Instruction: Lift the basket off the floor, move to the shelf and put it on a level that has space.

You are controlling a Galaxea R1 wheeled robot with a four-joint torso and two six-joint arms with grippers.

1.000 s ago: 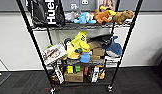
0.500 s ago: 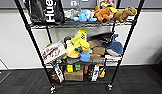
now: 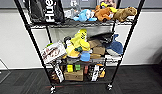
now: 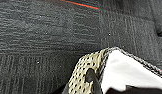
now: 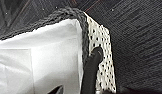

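**Shelf ahead, basket seen only at the wrists**

In the head view the shelf (image 3: 79, 47) stands on the dark floor (image 3: 137, 80), its top cut off. A black Huel bag (image 3: 47, 11) sits far left, plush toys (image 3: 107, 12) to the right. The basket (image 4: 117, 72) hangs above the carpet; a dark finger (image 5: 90, 67), probably the right pincer's, lies against its woven end. Whether either pincer is clamped I cannot tell.

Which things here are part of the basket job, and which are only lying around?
Part of the job:
basket
shelf
floor

Only lying around:
black Huel bag
plush toys
yellow toy
cardboard box
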